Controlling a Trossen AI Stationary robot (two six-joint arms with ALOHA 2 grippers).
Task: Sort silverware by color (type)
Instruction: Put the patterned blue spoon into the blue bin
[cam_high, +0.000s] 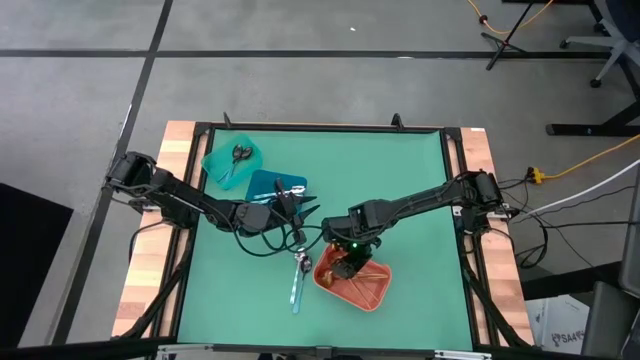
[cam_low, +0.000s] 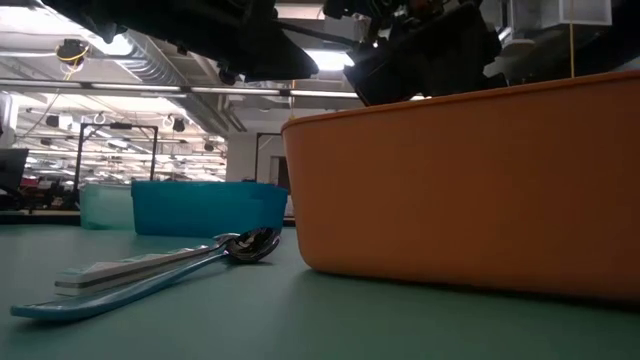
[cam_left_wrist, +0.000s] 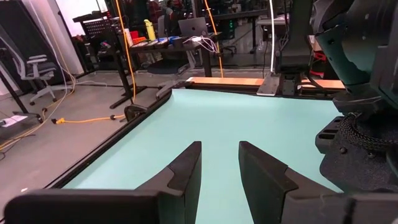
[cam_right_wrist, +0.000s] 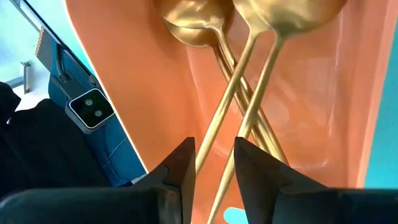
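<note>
coral bin (cam_right_wrist: 311, 124) holding gold spoons (cam_right_wrist: 249, 93), dark utensils (cam_high: 240, 154) in teal bin (cam_high: 222, 168)

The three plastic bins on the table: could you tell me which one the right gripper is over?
The coral bin, holding gold spoons, sits under the right gripper.

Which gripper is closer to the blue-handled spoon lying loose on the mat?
Right. The left gripper hovers high up beyond the blue-handled spoon, toward the blue bin. The right gripper is beside it, inside the coral bin.
</note>
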